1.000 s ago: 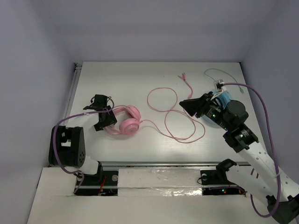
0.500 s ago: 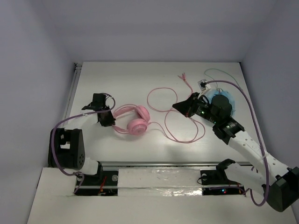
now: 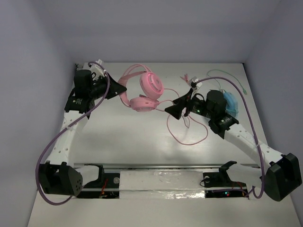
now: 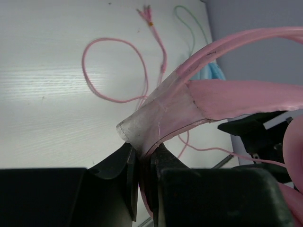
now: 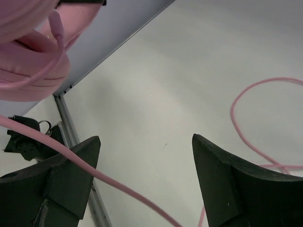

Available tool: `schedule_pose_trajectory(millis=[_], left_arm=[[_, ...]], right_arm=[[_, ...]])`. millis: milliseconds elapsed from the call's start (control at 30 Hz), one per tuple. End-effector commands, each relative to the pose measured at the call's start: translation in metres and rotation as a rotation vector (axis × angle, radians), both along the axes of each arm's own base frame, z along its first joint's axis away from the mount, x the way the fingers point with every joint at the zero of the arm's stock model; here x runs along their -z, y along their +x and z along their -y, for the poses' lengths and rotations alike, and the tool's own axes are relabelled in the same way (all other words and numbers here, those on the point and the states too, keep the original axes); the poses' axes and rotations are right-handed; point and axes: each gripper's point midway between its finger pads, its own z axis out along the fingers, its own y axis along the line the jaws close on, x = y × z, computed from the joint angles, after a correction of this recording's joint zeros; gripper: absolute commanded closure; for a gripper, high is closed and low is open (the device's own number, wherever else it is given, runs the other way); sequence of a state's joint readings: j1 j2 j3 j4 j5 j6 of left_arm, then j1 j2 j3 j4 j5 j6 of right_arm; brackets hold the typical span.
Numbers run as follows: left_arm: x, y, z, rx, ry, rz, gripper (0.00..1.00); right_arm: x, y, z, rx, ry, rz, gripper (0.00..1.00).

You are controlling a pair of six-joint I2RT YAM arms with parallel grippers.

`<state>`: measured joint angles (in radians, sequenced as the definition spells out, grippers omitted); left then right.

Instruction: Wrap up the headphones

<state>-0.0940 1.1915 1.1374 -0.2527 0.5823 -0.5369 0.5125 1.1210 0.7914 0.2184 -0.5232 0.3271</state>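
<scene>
The pink headphones (image 3: pixel 146 91) hang tilted above the back of the table, with my left gripper (image 3: pixel 113 90) shut on their headband (image 4: pixel 189 101). Their ear cups (image 5: pixel 33 47) fill the upper left of the right wrist view. The thin pink cable (image 3: pixel 189 135) trails down from them to loops on the table. My right gripper (image 3: pixel 173 108) stands open just right of the cups. A strand of the cable (image 5: pixel 118 182) crosses its left finger and runs between the jaws unpinched.
Light blue headphones (image 3: pixel 233 101) with a green cable (image 3: pixel 227 76) lie at the back right, partly hidden by my right arm. The pink cable's plug end (image 3: pixel 185 77) rests near the back. A metal rail (image 3: pixel 73 90) runs along the table's left edge.
My left gripper shut on the headband and lifted the headphones up and toward the back. My right gripper moved left toward them and opened.
</scene>
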Motion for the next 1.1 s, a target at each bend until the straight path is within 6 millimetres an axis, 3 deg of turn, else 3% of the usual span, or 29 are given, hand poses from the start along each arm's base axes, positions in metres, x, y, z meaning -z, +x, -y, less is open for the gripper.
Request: schedule_pose_trajectory(millis=[0, 67, 167, 300, 433, 700, 933, 1067], left_arm=[[-0.053, -0.016, 0.014, 0.103, -0.11, 0.089, 1.0], [-0.061, -0.021, 0.017, 0.132, -0.145, 0.097, 1.0], [-0.075, -0.026, 0.014, 0.145, -0.204, 0.11, 1.0], [-0.103, -0.033, 0.009, 0.163, -0.3, 0.164, 1.0], [-0.124, -0.033, 0.012, 0.182, -0.338, 0.207, 1.0], [-0.154, -0.035, 0.005, 0.182, -0.37, 0.254, 1.0], [-0.177, -0.038, -0.003, 0.169, -0.372, 0.293, 1.0], [-0.19, -0.041, -0.004, 0.177, -0.378, 0.314, 1.0]], right_arm=[[-0.036, -0.005, -0.008, -0.087, 0.007, 0.194, 0.16], [-0.035, 0.002, -0.006, -0.043, 0.019, 0.212, 0.18], [-0.015, 0.006, -0.006, -0.034, -0.001, 0.182, 0.26], [-0.008, 0.001, -0.014, -0.091, 0.034, 0.179, 0.33], [0.011, 0.008, -0.02, -0.112, 0.036, 0.136, 0.34], [0.03, 0.027, -0.013, -0.087, 0.062, 0.112, 0.37], [0.041, 0.037, -0.007, -0.063, 0.08, 0.097, 0.37], [0.039, 0.043, -0.007, -0.068, 0.091, 0.106, 0.32]])
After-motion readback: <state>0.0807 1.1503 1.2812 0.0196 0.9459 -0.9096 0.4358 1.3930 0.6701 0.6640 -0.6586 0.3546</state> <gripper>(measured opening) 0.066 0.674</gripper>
